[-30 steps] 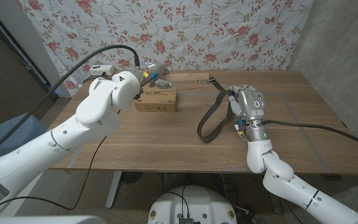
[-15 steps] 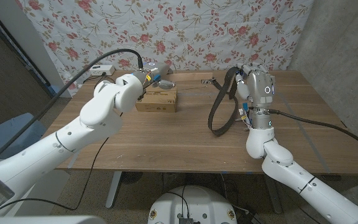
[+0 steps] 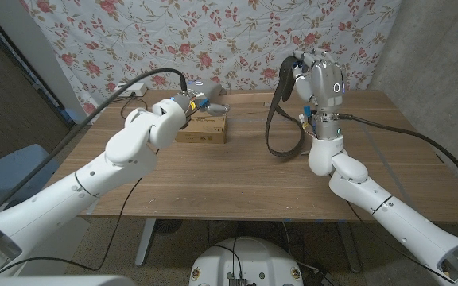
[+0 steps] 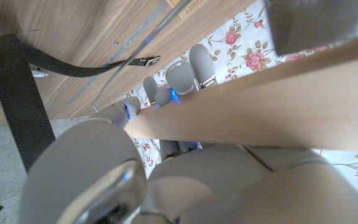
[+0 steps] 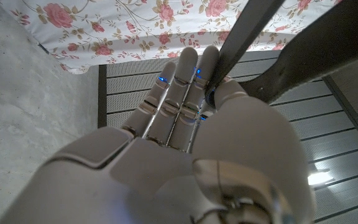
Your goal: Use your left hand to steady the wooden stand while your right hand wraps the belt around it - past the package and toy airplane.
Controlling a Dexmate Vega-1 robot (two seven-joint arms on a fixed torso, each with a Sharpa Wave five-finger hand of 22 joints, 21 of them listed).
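The wooden stand [image 3: 241,97] lies at the table's back edge. In the left wrist view its pale bar [image 4: 260,99] crosses my left hand [image 4: 166,87], whose fingers curl around it. From the head, my left hand [image 3: 199,101] sits behind the cardboard package [image 3: 203,127]. My right hand [image 3: 315,78] is raised high over the table's right half. It pinches the dark belt [image 3: 278,127], which hangs in a long loop down to the tabletop. The belt [image 5: 253,18] runs between thumb and fingers in the right wrist view.
A white power strip [image 3: 133,87] lies at the back left with a cable leading off. A floral cloth hangs right behind the table [image 3: 213,179]. The belt's far end and buckle [image 4: 145,60] lie on the wood.
My right hand has lifted the belt from near the tabletop to well above it and carried it toward the back. My left hand has reached further in behind the package.
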